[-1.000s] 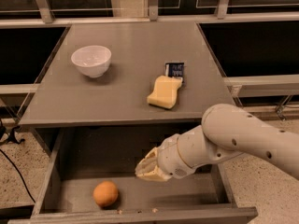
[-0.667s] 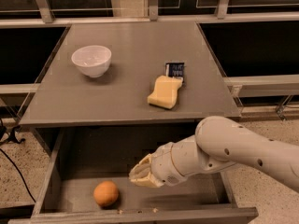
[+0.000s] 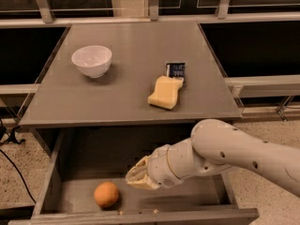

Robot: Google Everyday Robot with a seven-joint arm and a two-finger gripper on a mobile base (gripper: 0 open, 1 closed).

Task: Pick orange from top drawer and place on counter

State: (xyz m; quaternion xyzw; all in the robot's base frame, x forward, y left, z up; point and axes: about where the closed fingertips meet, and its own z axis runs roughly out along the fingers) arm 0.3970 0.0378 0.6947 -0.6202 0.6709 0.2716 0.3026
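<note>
The orange lies on the floor of the open top drawer, near its front left. My gripper reaches down into the drawer from the right, just right of the orange and slightly above it, a small gap apart. It holds nothing that shows. The grey counter lies above the drawer.
On the counter stand a white bowl at the left, a pale yellow sponge right of the middle, and a small dark packet behind the sponge. My white arm crosses the drawer's right side. A metal rail runs along the back.
My gripper has moved left and lower inside the drawer, closer to the orange. The orange has not moved.
</note>
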